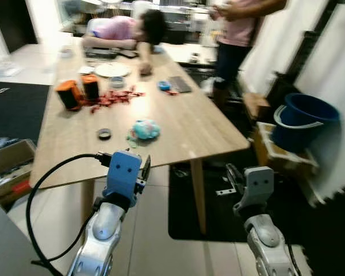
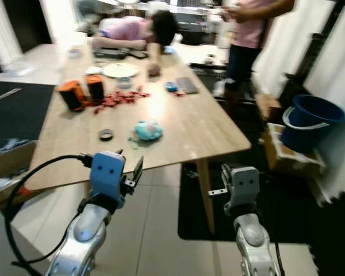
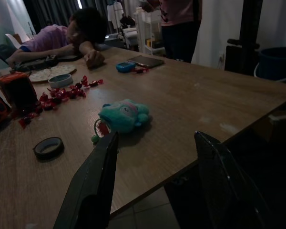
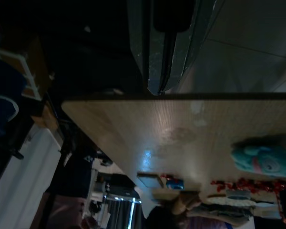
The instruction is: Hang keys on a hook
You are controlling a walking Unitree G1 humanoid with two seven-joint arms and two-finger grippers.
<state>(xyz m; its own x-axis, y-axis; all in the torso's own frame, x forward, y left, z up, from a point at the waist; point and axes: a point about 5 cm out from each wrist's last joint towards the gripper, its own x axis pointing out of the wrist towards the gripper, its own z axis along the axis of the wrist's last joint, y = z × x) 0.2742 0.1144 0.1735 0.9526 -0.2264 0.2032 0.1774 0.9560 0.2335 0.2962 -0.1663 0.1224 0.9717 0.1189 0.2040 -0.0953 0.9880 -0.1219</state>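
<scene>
The keys hang on a teal plush keychain that lies near the front edge of a wooden table. Its ring with small red and green bits rests beside the plush. My left gripper is held low in front of the table edge, pointing at the plush, open with a wide gap and nothing between its fingers. My right gripper hovers in front of the table's right corner, fingers together, holding nothing. It also shows in the left eye view as the right gripper.
A tape roll, red candies, orange-black items, a plate and a phone lie on the table. One person slumps over the far end, another stands behind. Blue bucket on the right, cardboard box on the left.
</scene>
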